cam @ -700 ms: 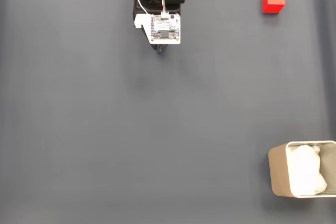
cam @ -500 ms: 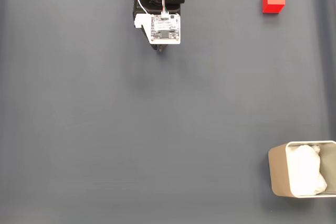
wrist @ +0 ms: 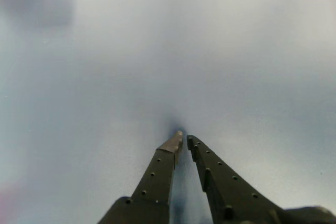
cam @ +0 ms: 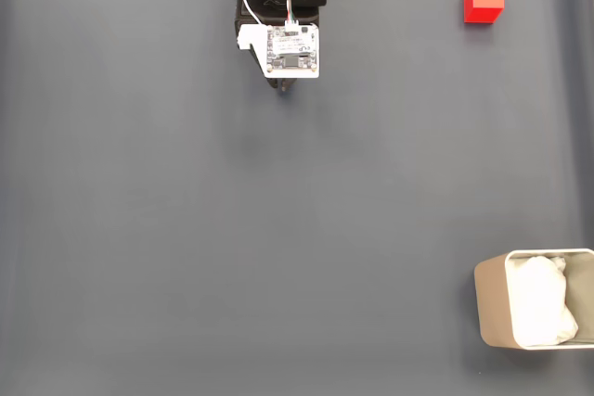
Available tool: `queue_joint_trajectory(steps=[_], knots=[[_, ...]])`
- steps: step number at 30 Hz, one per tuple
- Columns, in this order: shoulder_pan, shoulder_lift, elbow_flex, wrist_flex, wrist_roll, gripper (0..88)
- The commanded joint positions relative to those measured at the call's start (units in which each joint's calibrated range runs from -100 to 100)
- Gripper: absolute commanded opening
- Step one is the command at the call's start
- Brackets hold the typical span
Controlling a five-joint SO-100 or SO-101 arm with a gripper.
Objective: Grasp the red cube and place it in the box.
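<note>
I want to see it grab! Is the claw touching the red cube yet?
Apart. The fixed view shows the claw near the top middle and the red cube far right, bare mat between.

Black gripper (wrist: 184,138), jaws nearly closed on nothing, tips near grey mat (wrist: 168,51)

Bright red cube (cam: 484,1), beige box (cam: 492,308) with white filling, plain dark grey mat (cam: 278,229).

a dark grey worktop (cam: 278,229) carries the red cube (cam: 484,1), well right of the hand (cam: 287,87) (fixed view), and the box (cam: 534,311), far below-right.
</note>
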Motion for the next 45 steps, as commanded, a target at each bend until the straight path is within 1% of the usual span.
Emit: queue_joint_trajectory(steps=[1,36,38,41,45], knots=[[0.0,0.0,0.5,1.3,0.3,0.0],[-0.1,0.0,0.5,1.3,0.4,0.0],[-0.1,0.1,0.5,-0.6,0.2,0.0],[0.3,0.8,0.0,-8.2,-0.3,0.0],[-0.6,6.2,-9.3,-15.3,-0.7,0.0]])
